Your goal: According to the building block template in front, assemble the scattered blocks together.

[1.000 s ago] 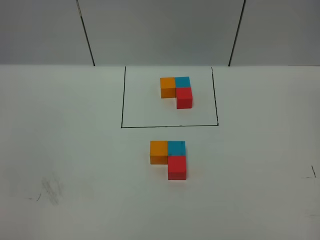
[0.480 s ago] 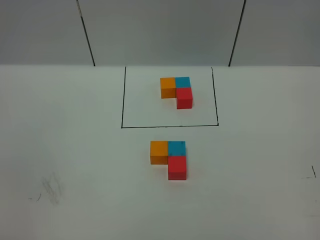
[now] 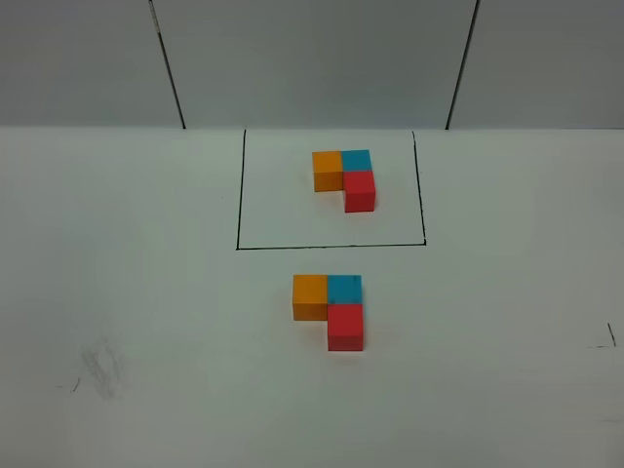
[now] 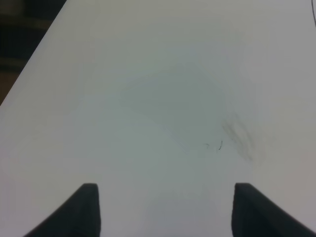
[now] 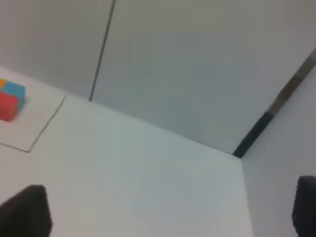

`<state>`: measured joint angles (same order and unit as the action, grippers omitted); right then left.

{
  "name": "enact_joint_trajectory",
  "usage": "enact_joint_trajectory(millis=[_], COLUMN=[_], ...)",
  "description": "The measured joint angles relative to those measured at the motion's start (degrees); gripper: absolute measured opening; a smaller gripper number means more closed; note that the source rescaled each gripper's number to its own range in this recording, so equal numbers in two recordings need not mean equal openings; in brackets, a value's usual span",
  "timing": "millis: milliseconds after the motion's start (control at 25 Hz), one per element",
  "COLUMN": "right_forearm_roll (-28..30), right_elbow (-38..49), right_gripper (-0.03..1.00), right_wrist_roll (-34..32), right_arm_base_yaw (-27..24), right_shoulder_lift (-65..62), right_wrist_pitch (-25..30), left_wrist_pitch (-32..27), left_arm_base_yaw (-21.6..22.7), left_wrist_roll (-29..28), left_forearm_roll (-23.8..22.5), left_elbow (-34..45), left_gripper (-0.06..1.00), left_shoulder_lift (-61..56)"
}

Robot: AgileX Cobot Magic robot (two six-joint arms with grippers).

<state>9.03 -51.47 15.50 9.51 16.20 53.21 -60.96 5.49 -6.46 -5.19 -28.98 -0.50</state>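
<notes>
Template: the building block template sits near the far edge of the white table, inside a thin black drawn rectangle; you see orange and cyan cubes side by side, with a red cube on the near side of the cyan one.

Scattered blocks: the orange cube, cyan-blue cube and red cube lie near the table's middle, just on the near side of the rectangle's near line, all touching.

Orientation: the orange-cyan pair runs parallel to the table's far edge; the red cube forms the short leg, pointing toward the near edge. Both clusters show the same L.

Left gripper: your left gripper has its two dark fingertips set wide apart over bare table, with nothing between them.

Right gripper: your right gripper likewise shows its tips spread to either side of the view, holding nothing.

View differences: the high view shows both clusters but neither gripper. The left wrist view shows only a grey smudge on the table. The right wrist view catches the template's red and cyan cubes and one corner of the rectangle.
</notes>
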Motion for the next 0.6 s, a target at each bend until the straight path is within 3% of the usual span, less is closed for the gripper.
enact_joint_trajectory(millis=[280, 600], right_forearm_roll=[-3.05, -4.64], right_elbow=[11.54, 16.58], right_gripper=[1.0, 1.0], right_wrist_roll=[-3.3, -7.62], right_arm_base_yaw=[0.0, 0.0], right_shoulder_lift=[-15.04, -16.49], right_wrist_pitch=[-0.1, 4.41], left_wrist_pitch=[0.0, 0.0], left_arm_base_yaw=[0.0, 0.0], left_wrist_roll=[0.0, 0.07], left_forearm_roll=[0.0, 0.0], left_elbow=[0.0, 0.0], left_gripper=[0.28, 0.28], left_shoulder_lift=[0.0, 0.0])
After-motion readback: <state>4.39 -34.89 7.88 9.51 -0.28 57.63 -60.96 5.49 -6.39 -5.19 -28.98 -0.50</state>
